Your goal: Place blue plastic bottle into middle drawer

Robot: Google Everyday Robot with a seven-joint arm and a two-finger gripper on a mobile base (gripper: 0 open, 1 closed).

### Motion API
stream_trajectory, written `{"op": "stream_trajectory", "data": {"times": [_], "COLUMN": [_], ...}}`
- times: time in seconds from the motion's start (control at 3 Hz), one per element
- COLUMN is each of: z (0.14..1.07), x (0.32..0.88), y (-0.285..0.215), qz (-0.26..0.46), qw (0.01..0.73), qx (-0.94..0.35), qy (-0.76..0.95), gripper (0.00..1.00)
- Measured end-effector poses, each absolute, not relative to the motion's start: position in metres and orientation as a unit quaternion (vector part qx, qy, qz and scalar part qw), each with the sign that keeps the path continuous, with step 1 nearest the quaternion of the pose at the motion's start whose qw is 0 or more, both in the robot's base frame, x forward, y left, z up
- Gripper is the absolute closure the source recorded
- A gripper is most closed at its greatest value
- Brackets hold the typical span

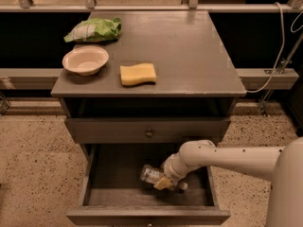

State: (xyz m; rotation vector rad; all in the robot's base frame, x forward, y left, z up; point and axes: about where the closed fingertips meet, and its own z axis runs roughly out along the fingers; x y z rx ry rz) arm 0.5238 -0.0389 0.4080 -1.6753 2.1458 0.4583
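Observation:
The blue plastic bottle (150, 175) lies tilted inside the open middle drawer (102, 193), low over its floor, right of centre. Its clear body points left and its white cap (182, 186) points right. My gripper (165, 181) reaches into the drawer from the right on the white arm (222, 157). It is opening around the bottle's middle, with a yellowish finger pad (162, 183) over the label.
On the cabinet top (199, 60) lie a green-and-white snack bag (93, 30), a pinkish bowl (85, 59) and a yellow sponge (138, 74). A shut drawer front with a small knob (149, 133) sits above the open drawer. A cable (277, 56) hangs at the right.

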Motion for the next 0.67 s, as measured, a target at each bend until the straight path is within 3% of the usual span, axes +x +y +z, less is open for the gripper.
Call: {"op": "stream_trajectory", "data": {"times": [0.33,0.67], "z": [0.3962,0.3897], "x": [0.5261,0.5252], "y": [-0.0354,-0.0338], "qz": [0.162,0.173], "qw": [0.181,0.178], "qx": [-0.601,-0.604], "qy": [0.761,0.757], "gripper": [0.12,0.0]}}
